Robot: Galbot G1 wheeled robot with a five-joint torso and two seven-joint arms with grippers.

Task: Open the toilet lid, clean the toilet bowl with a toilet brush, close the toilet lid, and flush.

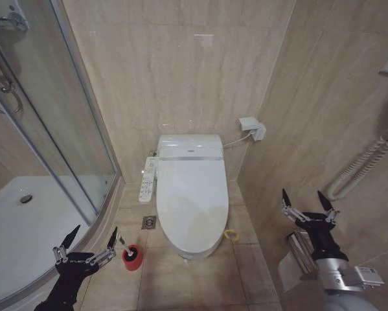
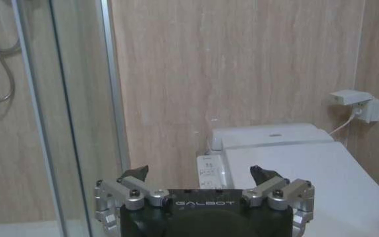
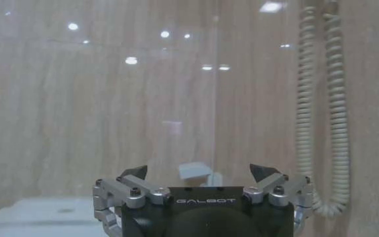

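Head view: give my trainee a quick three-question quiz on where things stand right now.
1. True or false: the toilet lid is down.
2. The toilet brush stands in a red holder on the floor nearest which claw: A. left claw B. right claw
3. Fill in: both claws are ____ and hold nothing.

Key: 1 true; 2 A; 3 open.

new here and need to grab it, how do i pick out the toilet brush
Find the white toilet, its toilet lid shut, against the back wall. On the floor tiles to its left, near the shower's glass door, stands the toilet brush: a thin pale handle in a short red cup, the only red thing there.
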